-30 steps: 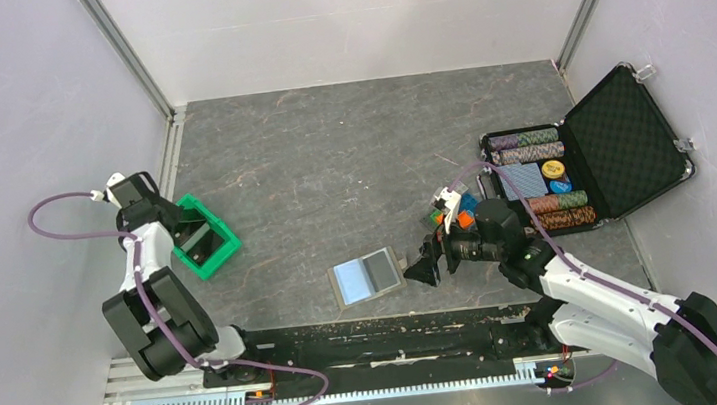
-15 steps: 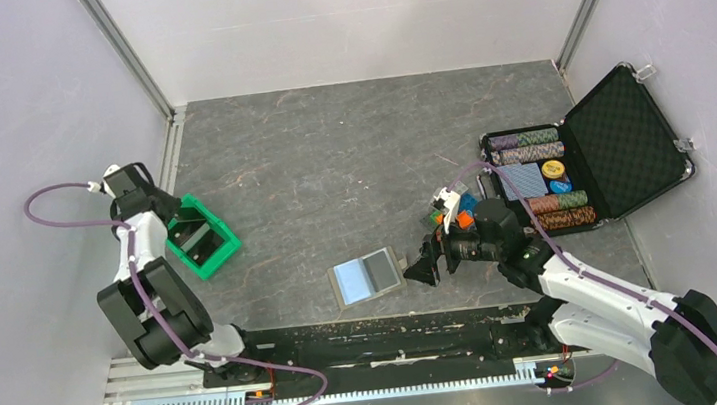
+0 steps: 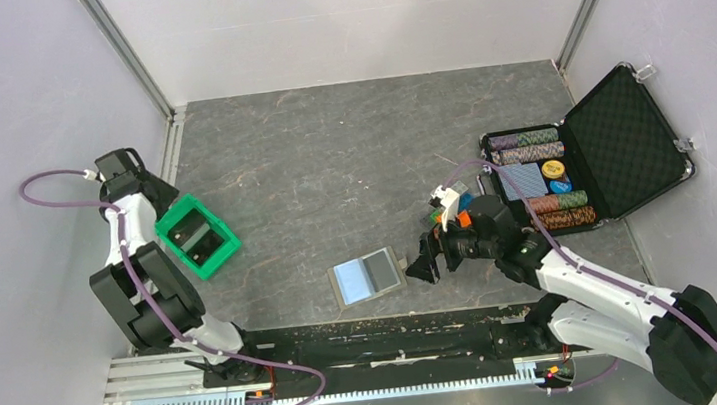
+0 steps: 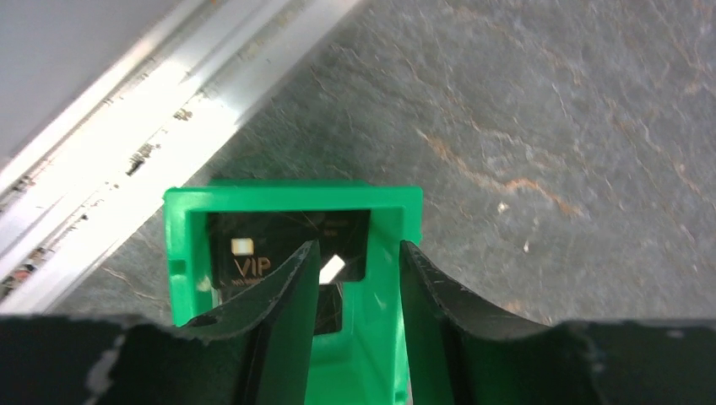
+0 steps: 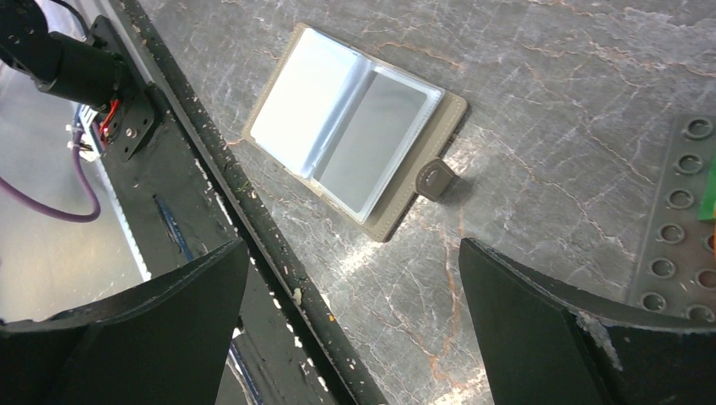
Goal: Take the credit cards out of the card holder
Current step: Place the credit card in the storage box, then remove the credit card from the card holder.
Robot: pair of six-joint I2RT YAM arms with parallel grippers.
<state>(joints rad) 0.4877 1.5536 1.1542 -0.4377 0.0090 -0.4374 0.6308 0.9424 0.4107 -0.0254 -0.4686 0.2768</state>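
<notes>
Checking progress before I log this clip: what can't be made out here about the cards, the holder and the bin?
- How many cards lie in the bin: left wrist view, the left end effector covers its near part; top view, too small.
- Whether the holder has cards left: right wrist view, glare on its sleeves; top view, too small.
</notes>
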